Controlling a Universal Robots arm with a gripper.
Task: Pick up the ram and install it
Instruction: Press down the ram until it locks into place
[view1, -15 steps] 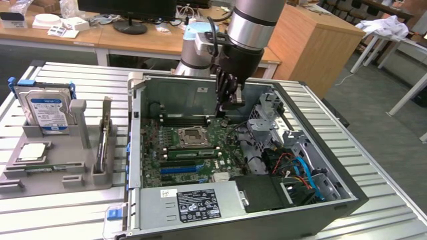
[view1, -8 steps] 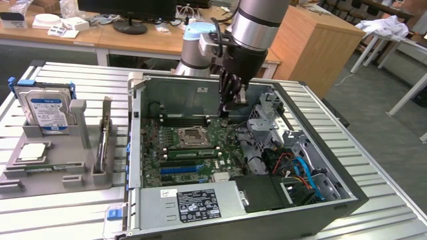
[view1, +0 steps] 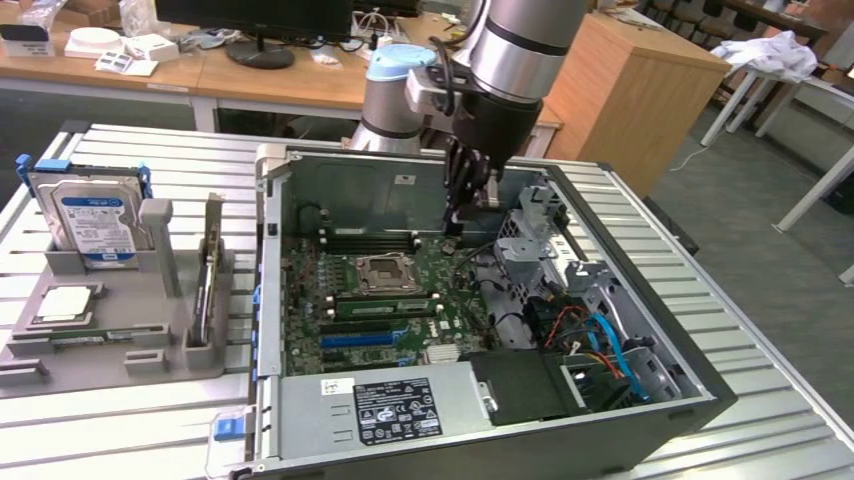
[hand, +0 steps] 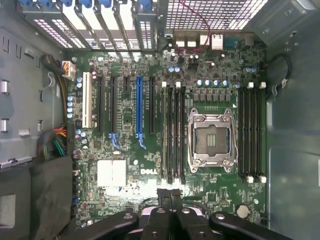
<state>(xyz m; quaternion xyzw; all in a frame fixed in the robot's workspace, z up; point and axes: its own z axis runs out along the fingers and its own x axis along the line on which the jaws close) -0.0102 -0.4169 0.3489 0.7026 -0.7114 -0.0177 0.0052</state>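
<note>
closed pincer above the motherboard, near the processor socket.

A ribbed metal table carries an open computer case on the exterior view's right. A grey parts holder sits just beside it on the left.

pincer hangs over the motherboard inside the case.

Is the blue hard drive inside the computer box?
No, the hard drive stands in the grey holder outside the computer case, toward the exterior view's left.
</note>
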